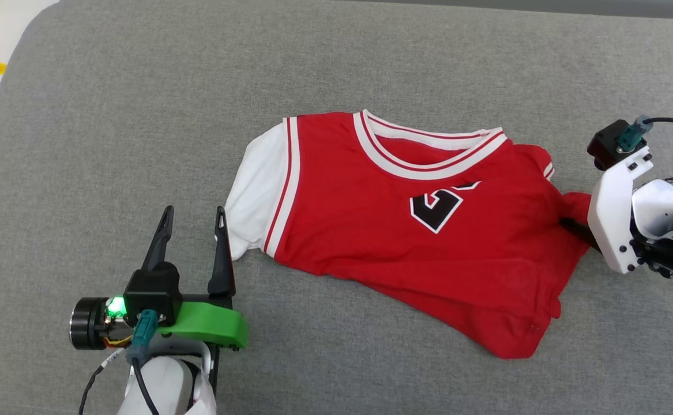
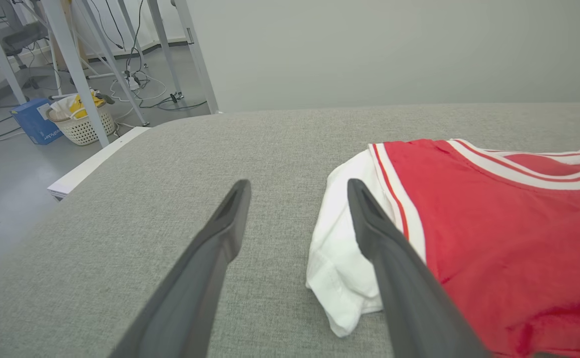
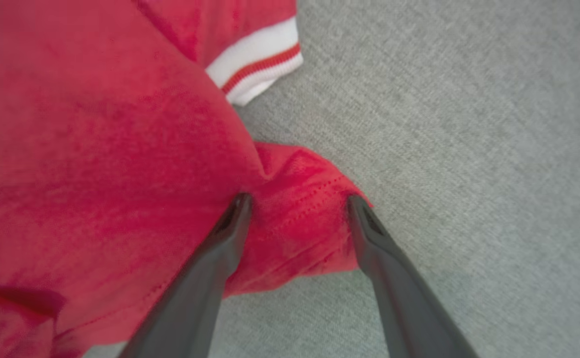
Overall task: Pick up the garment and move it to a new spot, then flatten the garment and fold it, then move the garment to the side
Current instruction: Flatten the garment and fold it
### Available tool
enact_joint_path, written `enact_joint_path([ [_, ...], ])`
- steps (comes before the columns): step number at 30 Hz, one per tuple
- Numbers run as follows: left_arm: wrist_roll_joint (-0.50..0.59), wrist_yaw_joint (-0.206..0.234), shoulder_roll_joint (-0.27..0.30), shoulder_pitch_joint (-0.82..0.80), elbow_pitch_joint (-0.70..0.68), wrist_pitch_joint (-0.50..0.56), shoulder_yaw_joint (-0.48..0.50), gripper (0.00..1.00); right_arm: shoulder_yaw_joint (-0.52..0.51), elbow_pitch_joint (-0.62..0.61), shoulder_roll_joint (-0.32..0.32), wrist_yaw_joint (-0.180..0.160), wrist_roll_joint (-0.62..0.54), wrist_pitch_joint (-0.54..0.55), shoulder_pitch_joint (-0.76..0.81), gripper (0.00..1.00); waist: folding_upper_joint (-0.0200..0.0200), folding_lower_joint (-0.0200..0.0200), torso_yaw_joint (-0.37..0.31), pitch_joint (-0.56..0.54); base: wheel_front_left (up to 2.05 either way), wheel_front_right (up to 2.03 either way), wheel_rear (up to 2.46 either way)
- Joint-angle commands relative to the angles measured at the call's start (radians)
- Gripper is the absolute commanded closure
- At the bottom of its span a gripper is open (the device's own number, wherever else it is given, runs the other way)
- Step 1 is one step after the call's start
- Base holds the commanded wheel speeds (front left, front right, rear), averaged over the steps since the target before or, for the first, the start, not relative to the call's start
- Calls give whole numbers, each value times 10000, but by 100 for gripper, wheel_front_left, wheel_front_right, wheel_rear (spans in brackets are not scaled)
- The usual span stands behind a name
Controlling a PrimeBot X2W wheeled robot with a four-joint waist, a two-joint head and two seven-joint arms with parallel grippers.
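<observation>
left pincer (image 1: 194, 212) released beside garment (image 1: 394, 230) sleeve edge | right pincer (image 3: 299, 197) released astride hem corner | grey surface (image 1: 140, 115) around

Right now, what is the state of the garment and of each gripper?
garment: lies rumpled, front side up, partly folded over, not lifted.
left gripper: jaws open, empty, beside the white sleeve.
right gripper: jaws open, standing around a red hem corner.

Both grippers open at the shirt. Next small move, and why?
Probably close the right gripper: a red corner of the garment lies between its open fingers. The left gripper stands open beside the white sleeve, with mostly grey surface between its fingers, so it has nothing to grip yet.
</observation>
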Motion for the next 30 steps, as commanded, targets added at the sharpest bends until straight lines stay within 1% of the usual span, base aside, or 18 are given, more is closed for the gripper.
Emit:
enact_joint_path([
  [1,116,-92,-126,-183,26,-58,130,0,418,330,250,-9,174,-35,298,0,0,0,36,60,0,0,0],
  [3,197,-175,-220,-148,59,-58,271,0,692,383,294,-9,354,-214,362,0,0,0,-12,33,0,0,0],
  [4,233,-209,-253,-121,75,-58,337,0,779,359,305,-9,460,-329,363,54,0,0,-46,3,0,0,0],
  [5,278,-245,-287,-80,100,-58,422,0,856,290,306,-9,553,-560,307,100,0,0,-109,-55,0,0,0],
  [8,397,-356,-350,-3,176,-59,601,0,1049,18,190,-9,596,-1245,32,100,0,0,-267,-259,0,0,0],
  [12,542,-495,-431,137,269,-59,782,0,1048,-596,-94,-9,764,-2314,-309,100,0,0,-466,-681,0,0,0],
  [17,649,-609,-558,526,392,-59,966,0,929,-1849,-726,-9,1172,-3117,-112,100,0,0,-720,-1290,0,0,0],
  [21,709,-671,-659,824,454,-59,1079,0,797,-2949,-1333,-9,1444,-3334,657,100,0,0,-861,-1640,0,0,0],
  [24,742,-722,-714,1013,479,-59,1175,0,587,-3580,-1744,-9,1631,-3511,1583,100,0,0,-930,-1848,0,0,0],
  [27,772,-772,-751,1162,516,-59,1263,0,302,-3895,-1982,-9,1765,-3667,2632,100,0,0,-968,-2028,0,0,0],
  [30,817,-839,-771,1302,562,-59,1349,0,-135,-4014,-2039,-9,2006,-3891,3890,100,0,0,-984,-2184,0,0,0],
])
